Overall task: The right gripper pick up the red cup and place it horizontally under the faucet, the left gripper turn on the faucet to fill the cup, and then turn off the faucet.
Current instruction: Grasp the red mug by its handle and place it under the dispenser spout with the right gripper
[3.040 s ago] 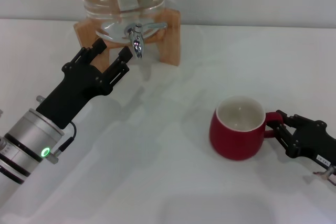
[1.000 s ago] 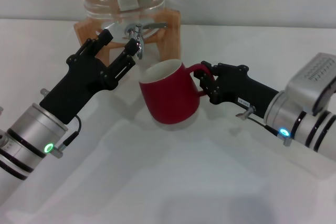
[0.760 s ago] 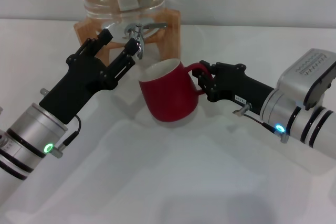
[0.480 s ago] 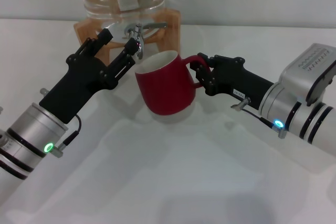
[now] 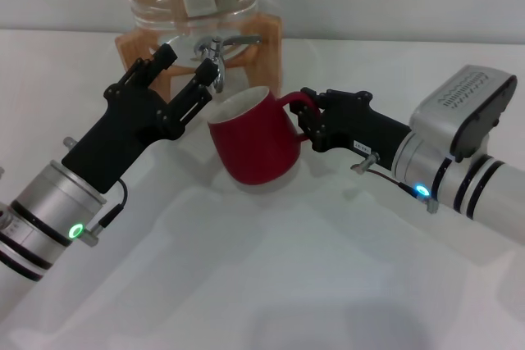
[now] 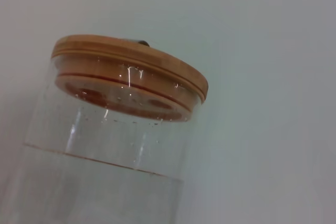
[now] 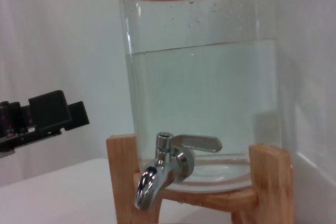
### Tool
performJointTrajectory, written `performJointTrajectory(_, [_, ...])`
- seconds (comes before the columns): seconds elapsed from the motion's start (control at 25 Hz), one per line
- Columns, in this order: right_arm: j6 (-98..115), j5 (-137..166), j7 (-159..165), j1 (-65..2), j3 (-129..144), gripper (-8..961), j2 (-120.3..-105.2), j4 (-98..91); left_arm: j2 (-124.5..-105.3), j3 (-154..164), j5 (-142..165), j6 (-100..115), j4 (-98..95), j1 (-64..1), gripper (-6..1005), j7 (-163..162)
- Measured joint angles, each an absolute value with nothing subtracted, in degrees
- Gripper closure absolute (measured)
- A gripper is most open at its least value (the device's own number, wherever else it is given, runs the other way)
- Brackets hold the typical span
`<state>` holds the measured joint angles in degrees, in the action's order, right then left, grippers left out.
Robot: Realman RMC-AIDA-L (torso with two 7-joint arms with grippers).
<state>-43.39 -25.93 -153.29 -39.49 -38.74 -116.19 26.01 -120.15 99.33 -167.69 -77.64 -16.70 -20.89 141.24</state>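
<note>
So the right gripper (image 5: 308,123) has the cup (image 5: 254,139) clamped by its loop handle, fingers pinched on either side of it, and the cup is sitting tilted with its mouth leaning up toward the faucet (image 5: 213,59). It's just in front of the wooden stand (image 5: 264,55), slightly toward the robot's right of the spout, not squarely under it yet. I can't tell if the base is touching the table (image 5: 287,276) or hanging just above it (there's a shadow right under it, so it's close either way).

The left gripper (image 5: 182,68) is parked right at the faucet with its fingers spread apart, one finger beside the spout and the other further out, holding nothing. The lever looks like it's lying flat, pointing out to the side, so I'd guess the tap is shut, and there's no water coming out that I can see.

My read: we're in the placing step. Next the cup needs nudging over so its mouth sits below the spout, levelled out and set down, before the left one goes for the lever. The jar (image 7: 199,77) has plenty of water in it.
</note>
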Motion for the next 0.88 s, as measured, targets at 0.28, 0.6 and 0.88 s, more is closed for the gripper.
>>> performJointTrajectory(0.28, [-39.06,-25.93,-153.30,-41.22,-38.64,788,-116.19,26.81,-120.14,99.31,-167.70,-78.12,-16.70,-20.51,242,141.24])
performJointTrajectory(0.6, [-37.01,-26.00,-153.13,-42.51,-38.64,789,-116.19,27.18,-120.08,99.25,-167.70,-78.14,-16.70,-20.28,243,141.24])
performJointTrajectory(0.88, [-34.53,-26.47,-153.01,-43.25,-38.62,789,-116.19,27.45,-120.06,99.16,-167.70,-78.14,-16.70,-20.30,243,141.24])
